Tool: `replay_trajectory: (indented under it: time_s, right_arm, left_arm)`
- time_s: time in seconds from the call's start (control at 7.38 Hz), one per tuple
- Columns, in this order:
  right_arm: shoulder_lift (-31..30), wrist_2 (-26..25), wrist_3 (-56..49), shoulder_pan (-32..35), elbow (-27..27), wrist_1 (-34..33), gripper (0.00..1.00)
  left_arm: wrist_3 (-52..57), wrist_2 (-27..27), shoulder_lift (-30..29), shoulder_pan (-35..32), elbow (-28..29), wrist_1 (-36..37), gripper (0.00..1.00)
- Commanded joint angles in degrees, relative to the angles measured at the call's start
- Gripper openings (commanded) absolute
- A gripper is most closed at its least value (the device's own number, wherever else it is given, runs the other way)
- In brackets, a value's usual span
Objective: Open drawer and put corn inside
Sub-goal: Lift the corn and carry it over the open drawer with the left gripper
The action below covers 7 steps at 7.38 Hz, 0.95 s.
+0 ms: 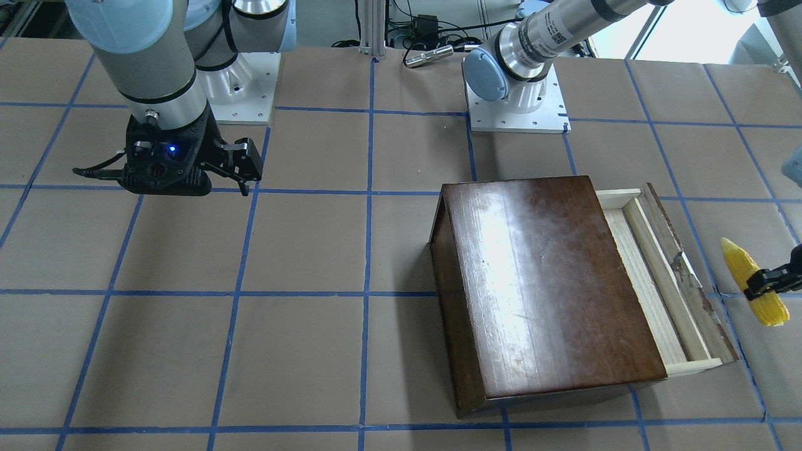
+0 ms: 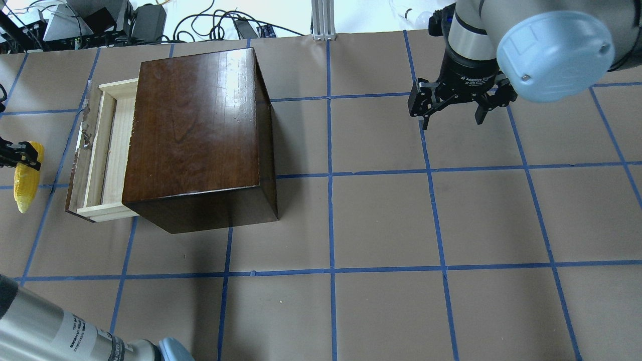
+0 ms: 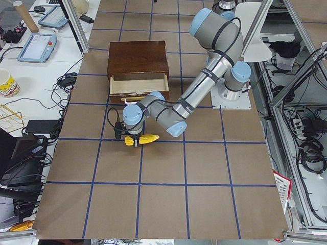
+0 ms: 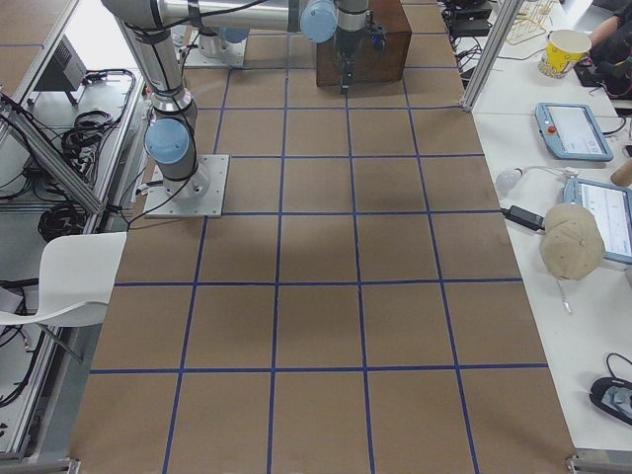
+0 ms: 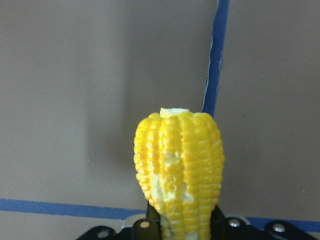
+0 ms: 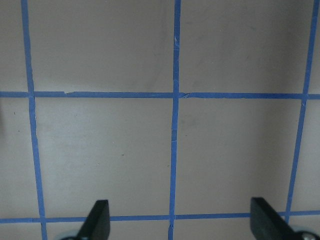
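Note:
The dark-brown wooden box (image 2: 195, 120) stands on the table with its pale wooden drawer (image 2: 108, 150) pulled partly out; the tray looks empty. The drawer also shows in the front-facing view (image 1: 651, 282). My left gripper (image 2: 24, 156) is shut on the yellow corn (image 2: 24, 188) around its middle, a short way in front of the drawer's chipped front panel and apart from it. The left wrist view shows the corn (image 5: 177, 170) lengthwise between the jaws. My right gripper (image 2: 454, 108) is open and empty, far from the box, over bare table.
The table is brown paper with a grid of blue tape (image 2: 328, 175). The arm bases (image 1: 517, 103) stand at the robot's side of the table. Desks with tablets, cables and a cup (image 3: 6, 84) lie beyond the table's far side.

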Motion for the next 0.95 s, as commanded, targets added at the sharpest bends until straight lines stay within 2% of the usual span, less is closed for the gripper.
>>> replay_trajectory:
  time_s: [0.0,0.41,0.81]
  right_arm:
    - [0.0,0.0,0.0,0.0,0.0,0.0,1.0]
    - [0.0,0.2,0.0,0.0,0.0,0.0,1.0]
    - [0.0,0.2,0.0,0.0,0.0,-0.1,1.0]
  left_arm:
    - [0.6,1.8,6.3,-2.5,1.4,-7.6,0.0]
    - [0.2,3.2,14.1,-9.2,4.8,-19.1,0.0]
    - [-7.6,2.7,18.0,-18.4,4.1,-21.6,0.0]
